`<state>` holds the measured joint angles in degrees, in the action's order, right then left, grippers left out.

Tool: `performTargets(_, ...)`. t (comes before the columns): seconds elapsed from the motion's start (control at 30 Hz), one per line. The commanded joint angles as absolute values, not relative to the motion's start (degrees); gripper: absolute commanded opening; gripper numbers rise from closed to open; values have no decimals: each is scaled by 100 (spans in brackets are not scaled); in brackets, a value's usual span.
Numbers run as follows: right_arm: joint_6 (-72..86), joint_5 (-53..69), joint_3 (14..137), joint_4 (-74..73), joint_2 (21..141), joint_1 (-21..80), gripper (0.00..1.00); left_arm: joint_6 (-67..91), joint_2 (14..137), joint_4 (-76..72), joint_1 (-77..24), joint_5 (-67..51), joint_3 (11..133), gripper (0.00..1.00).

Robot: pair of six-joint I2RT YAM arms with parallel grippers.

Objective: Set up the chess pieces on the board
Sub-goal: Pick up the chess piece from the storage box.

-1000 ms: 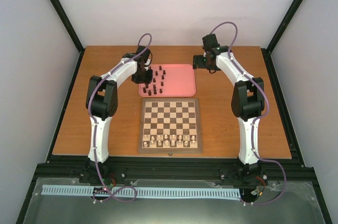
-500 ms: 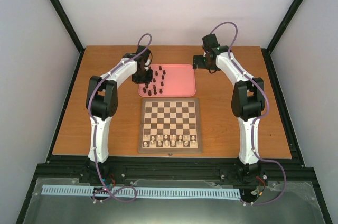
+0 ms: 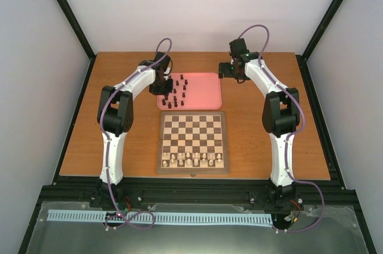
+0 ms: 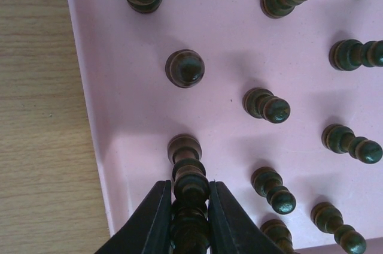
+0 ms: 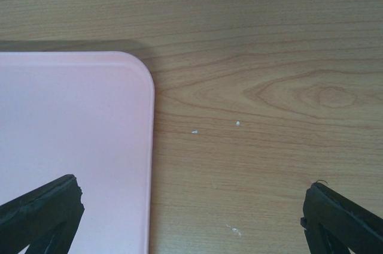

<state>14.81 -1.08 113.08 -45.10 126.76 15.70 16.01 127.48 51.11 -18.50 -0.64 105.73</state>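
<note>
Several dark chess pieces stand on the pink tray, behind the board. In the left wrist view my left gripper is over the tray's left edge. Both its fingers press the sides of a tall dark chess piece, which stands on the pink tray. Other dark pieces stand around it. My right gripper hangs open above the pink tray's rounded corner and the bare table, nothing between its fingers. In the top view it is at the tray's far right corner.
Pale cream pieces fill the board's two near rows. The wooden table lies on both sides of the board. Black frame posts and white walls enclose the table.
</note>
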Motion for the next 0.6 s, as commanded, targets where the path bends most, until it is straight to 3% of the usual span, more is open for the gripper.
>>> performTargets(0.0,1480,-210,11281,-4491,12751,1511,100,1582,12833,5221,-1898,-139,10831,11)
performTargets(0.57,1477,-242,11296,-4522,12719,1495,100,1343,12748,5789,-1898,-197,11487,12)
